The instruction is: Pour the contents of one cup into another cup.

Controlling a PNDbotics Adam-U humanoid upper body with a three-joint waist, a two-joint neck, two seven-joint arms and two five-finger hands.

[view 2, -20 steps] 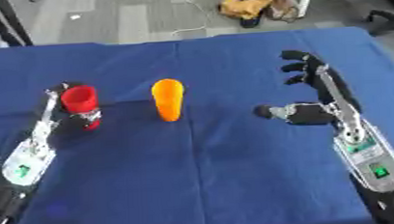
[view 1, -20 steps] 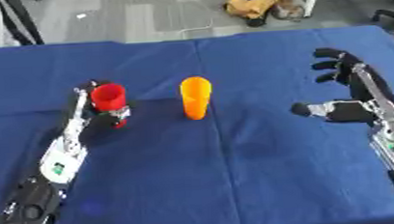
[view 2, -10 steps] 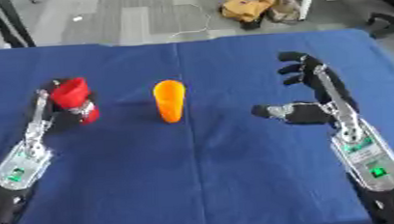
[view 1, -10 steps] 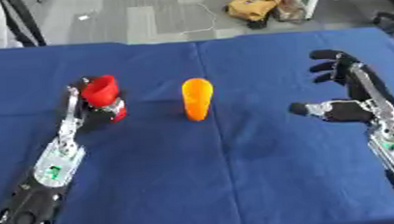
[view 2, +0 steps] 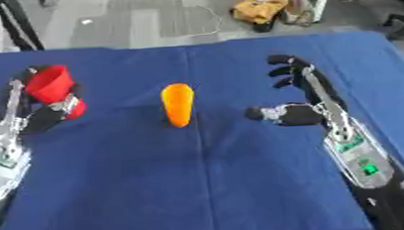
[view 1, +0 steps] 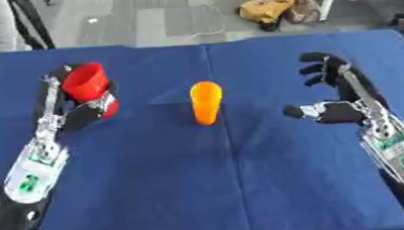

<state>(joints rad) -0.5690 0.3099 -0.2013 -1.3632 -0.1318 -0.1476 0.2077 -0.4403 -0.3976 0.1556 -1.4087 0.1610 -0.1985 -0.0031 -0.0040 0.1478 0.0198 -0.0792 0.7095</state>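
The red plastic cup (view 1: 86, 82) sits in the upper left of the frame, grasped by the left hand (view 1: 82, 109), whose fingers curl round its lower body. The cup is tilted, its open rim leaning toward the upper left; it is lifted clear of the cloth. Its contents are not visible.

The orange tapered plastic cup (view 1: 206, 103) stands upright near the frame's centre, apart from both hands, with its rounded end up and narrower end down.

The right hand (view 1: 335, 94) is at centre right, released, fingers spread and pointing toward the left of the frame, thumb extended toward the orange cup; it holds nothing.

The blue cloth-covered table (view 1: 218, 185) shows bare surface between both cups and across the whole lower frame. Its far edge runs along the upper frame.
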